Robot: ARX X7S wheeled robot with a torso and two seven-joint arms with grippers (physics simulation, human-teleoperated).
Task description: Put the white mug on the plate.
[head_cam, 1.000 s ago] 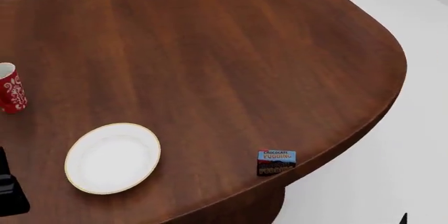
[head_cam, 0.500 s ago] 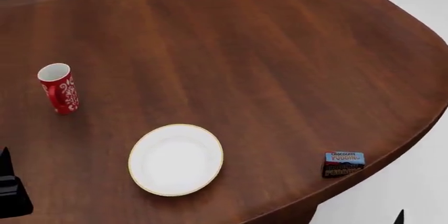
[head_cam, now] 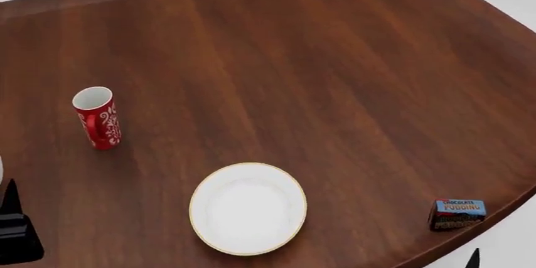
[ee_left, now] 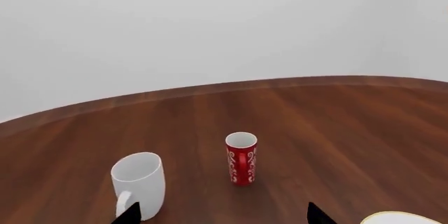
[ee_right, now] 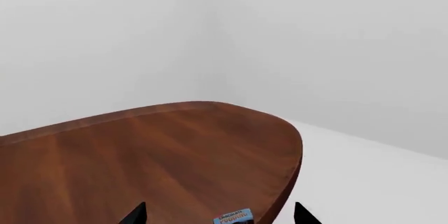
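Note:
The white mug (ee_left: 138, 184) stands upright on the brown table, handle toward the camera, seen in the left wrist view. The plate (head_cam: 248, 208) lies empty near the table's front edge; its rim shows in the left wrist view (ee_left: 406, 217). My left gripper (ee_left: 222, 217) is open and empty, short of the white mug, with one fingertip (ee_left: 129, 214) just before the mug's handle. Its dark body shows at the head view's lower left (head_cam: 12, 224). My right gripper (ee_right: 220, 216) is open and empty, off the table's right end.
A red mug (head_cam: 98, 117) with white swirls stands upright left of the plate, right of the white mug in the left wrist view (ee_left: 242, 158). A chocolate pudding box (head_cam: 456, 213) sits at the table's front right edge (ee_right: 236, 217). The table's curved edge (head_cam: 503, 23) runs at the right.
The head view has swung left: the plate, red mug and pudding box have all shifted rightward in the picture. Nothing on the table has moved.

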